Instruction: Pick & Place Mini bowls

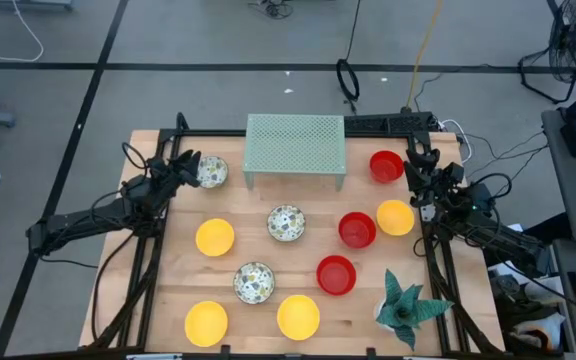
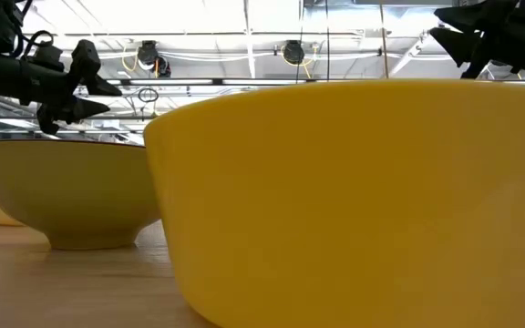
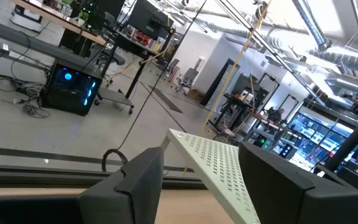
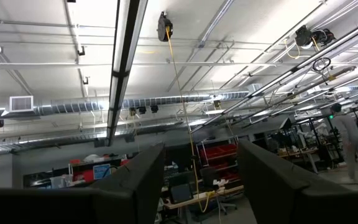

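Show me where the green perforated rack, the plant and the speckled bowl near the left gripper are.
green perforated rack (image 1: 295,141), high view, middle of its top.
plant (image 1: 406,307), high view, its leaves.
speckled bowl (image 1: 211,172), high view, its inside.

In the low view, 1 yellow bowl (image 2: 354,200) fills most of the picture, cut off at the bottom and right edges, hiding the surface (image 2: 53,287) behind it. A 2nd yellow bowl (image 2: 71,193) is partly covered. The left wrist view cuts off the pale green rack (image 3: 219,168).
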